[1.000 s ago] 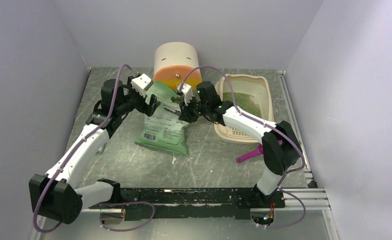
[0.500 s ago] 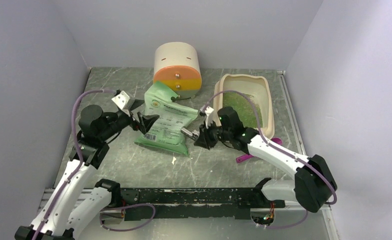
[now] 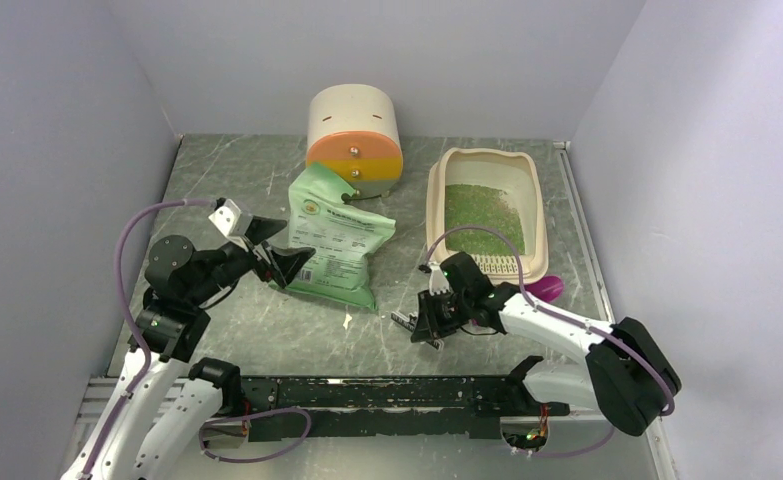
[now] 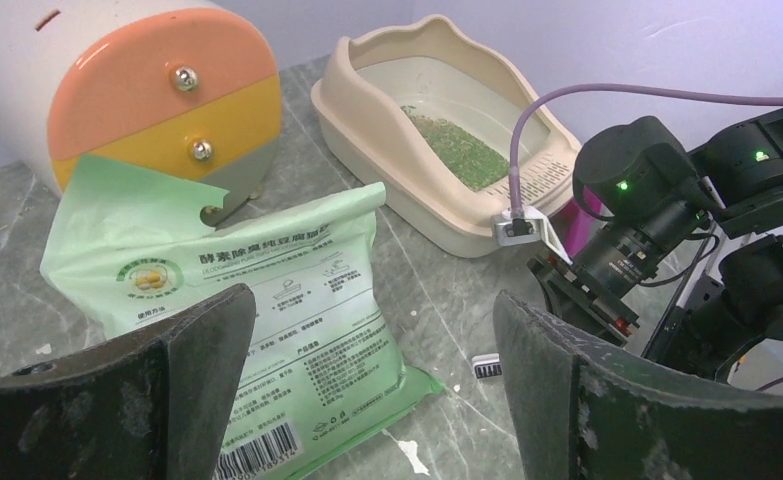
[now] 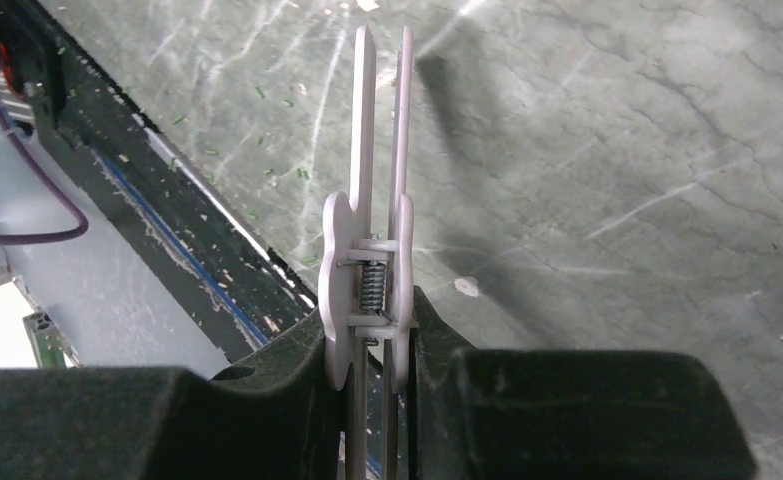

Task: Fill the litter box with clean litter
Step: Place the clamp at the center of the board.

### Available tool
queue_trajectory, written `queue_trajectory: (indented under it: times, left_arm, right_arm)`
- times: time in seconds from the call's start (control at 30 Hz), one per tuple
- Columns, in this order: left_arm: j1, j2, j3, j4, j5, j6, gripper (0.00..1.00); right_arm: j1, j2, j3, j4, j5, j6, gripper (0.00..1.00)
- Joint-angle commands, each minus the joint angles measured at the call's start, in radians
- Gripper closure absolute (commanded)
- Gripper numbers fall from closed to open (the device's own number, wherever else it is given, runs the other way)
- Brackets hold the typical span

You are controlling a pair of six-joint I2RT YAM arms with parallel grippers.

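The beige litter box stands at the back right, a thin layer of light-green clean litter on its floor. The left wrist view shows the litter box and clean litter beyond the bag. The green printed bag lies flat mid-table. My left gripper hovers open at the bag's near left edge, holding nothing. My right gripper is low near the front rail, shut on a white spring clip.
A round beige-and-orange drawer unit stands at the back behind the bag. A magenta scoop lies by the litter box's near end, behind the right arm. The black base rail runs along the front. Grey walls close in both sides.
Both arms pulled back from the bag's top toward the front. The right gripper carried the clip down near the rail. The left gripper opened slightly wider, and the bag now lies free.
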Motion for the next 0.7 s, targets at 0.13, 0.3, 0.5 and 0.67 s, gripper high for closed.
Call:
queue_trajectory:
  times: [0.13, 0.3, 0.5, 0.67]
  left_arm:
    - [0.007, -0.004, 0.034, -0.061, 0.027, -0.008, 0.07]
    - [0.007, -0.005, 0.035, -0.063, 0.027, -0.005, 0.07]
    - [0.007, -0.001, 0.044, -0.090, 0.020, 0.020, 0.07]
    - [0.007, 0.006, 0.043, -0.119, -0.006, 0.035, 0.07]
  right_arm:
    - [0.015, 0.028, 0.012, -0.025, 0.044, 0.051, 0.73]
    - [0.025, 0.063, 0.038, -0.069, 0.115, 0.061, 0.52]
    - [0.028, -0.006, 0.113, -0.157, 0.264, 0.080, 0.44]
    - [0.029, -0.101, 0.207, -0.127, 0.250, 0.031, 0.41]
